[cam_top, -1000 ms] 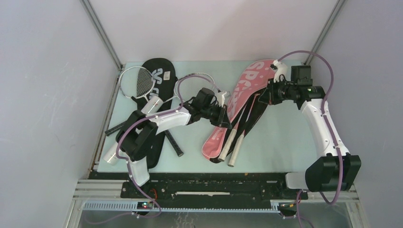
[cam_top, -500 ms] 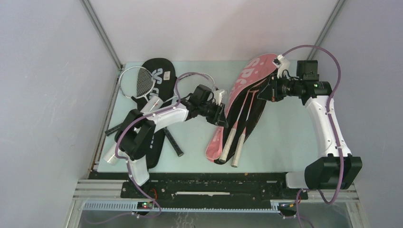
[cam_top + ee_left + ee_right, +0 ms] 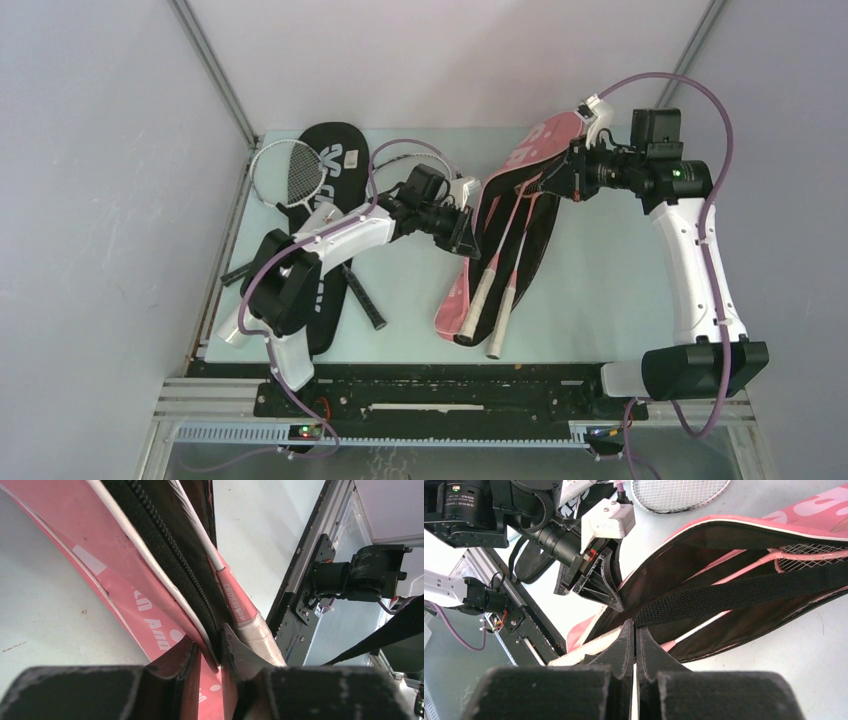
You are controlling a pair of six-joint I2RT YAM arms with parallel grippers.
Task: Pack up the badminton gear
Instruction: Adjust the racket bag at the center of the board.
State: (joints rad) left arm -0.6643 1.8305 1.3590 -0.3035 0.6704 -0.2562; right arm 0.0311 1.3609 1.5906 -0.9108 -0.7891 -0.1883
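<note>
Pink cover [image 3: 452, 292] — left fingers [image 3: 182, 655] pinching its rim, right fingers [image 3: 621, 645] its strap [image 3: 744, 592] — has risen higher.

Rackets [image 3: 483, 290] inside pink cover [image 3: 520, 155]: heads mostly hidden, grips alone stick out. Left of pink cover: tube [image 3: 232, 328] mostly under left arm [image 3: 340, 235]. Left wrist view: pink cover lettering only partly in frame, unreadable.

I work over a pale green table [image 3: 600, 290] that floors a plain booth. Beyond its far edge stands a blank off-white back wall [image 3: 450, 60]. Grey side walls close it in at left [image 3: 90, 200] and right [image 3: 790, 220]. Aluminium posts [image 3: 216, 75] rise from its far corners. A black rail [image 3: 520, 395] runs along its near edge. The light is soft and even.
</note>
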